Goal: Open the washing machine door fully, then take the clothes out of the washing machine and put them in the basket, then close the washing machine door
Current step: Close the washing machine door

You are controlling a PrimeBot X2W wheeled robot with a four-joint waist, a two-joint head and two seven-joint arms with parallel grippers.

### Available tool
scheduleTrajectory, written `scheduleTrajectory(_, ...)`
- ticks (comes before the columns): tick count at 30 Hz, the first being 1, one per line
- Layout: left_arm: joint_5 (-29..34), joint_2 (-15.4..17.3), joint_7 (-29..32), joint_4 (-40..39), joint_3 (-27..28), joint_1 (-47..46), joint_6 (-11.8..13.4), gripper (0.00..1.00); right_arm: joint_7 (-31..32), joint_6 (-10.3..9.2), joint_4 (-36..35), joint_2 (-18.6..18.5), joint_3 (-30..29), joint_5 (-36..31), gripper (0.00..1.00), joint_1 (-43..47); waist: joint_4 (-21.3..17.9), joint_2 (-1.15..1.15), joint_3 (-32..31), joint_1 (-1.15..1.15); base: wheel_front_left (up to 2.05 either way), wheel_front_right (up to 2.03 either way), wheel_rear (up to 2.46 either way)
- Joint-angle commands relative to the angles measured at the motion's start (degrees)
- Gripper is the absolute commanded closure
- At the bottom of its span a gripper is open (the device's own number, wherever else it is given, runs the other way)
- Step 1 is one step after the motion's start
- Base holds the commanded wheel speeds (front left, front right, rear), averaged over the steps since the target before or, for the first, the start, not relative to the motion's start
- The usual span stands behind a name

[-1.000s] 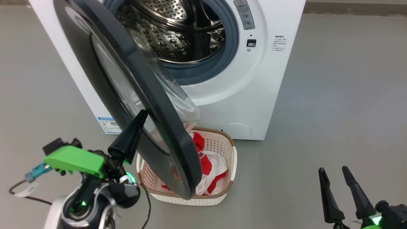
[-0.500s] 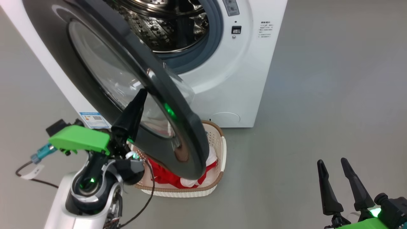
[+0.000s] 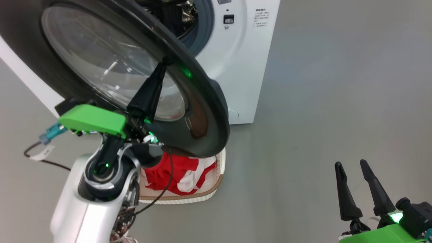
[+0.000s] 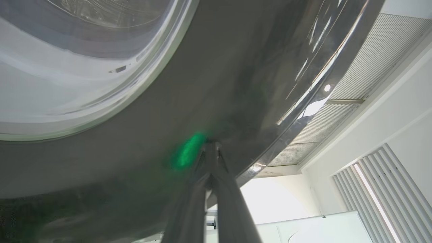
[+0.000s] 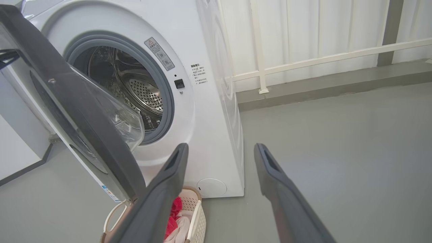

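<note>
Washing machine door (image 3: 209,111) had swung further across the drum opening than a second earlier, left arm following it. Washing machine (image 3: 243,67): white box, grey seal, top centre of head view. Door: glossy black rim, clear bowl, half ajar, upper left. Basket (image 3: 211,190) sat lower centre, partly hidden under the door's edge, red-white clothes (image 3: 165,172) inside. Left gripper (image 3: 163,65) clenched, empty, tips touching the rim. Right gripper (image 3: 350,163) lower right, released, holding nothing.

I count one washing machine (image 3: 243,67), one door (image 3: 206,118), one basket (image 3: 189,199), one heap of red and white clothes (image 3: 165,172) whose pieces I can't separate, plus my left gripper (image 3: 163,65) and right gripper (image 3: 350,162).
</note>
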Motion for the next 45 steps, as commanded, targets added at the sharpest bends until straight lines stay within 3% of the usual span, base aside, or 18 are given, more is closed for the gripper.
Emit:
scheduleTrajectory(1, -0.1, 0.7, -0.2, -1.0, 1.2, -2.9, -0.8, 1.0, -0.6, 0.09, -1.3, -0.6, 1.7, 0.2, 0.0, -2.1, -0.6, 0.0, 0.7, 0.0, 0.0, 0.0, 0.0)
scheduleTrajectory(30, -2.6, 0.7, -1.5, 18.9, 1.6, -18.5, -9.4, 1.0, -0.1, 0.09, -1.6, -0.6, 2.9, -1.2, 0.0, -4.9, -5.6, 0.0, 6.9, 0.0, 0.0, 0.0, 0.0)
scheduleTrajectory(45, -1.7, 0.9, -1.1, 23.5, 2.1, -21.0, -11.7, 1.0, -0.2, 0.09, -1.6, -0.6, 2.6, -1.2, 0.0, -5.2, -7.0, 0.0, 7.8, 0.0, 0.0, 0.0, 0.0)
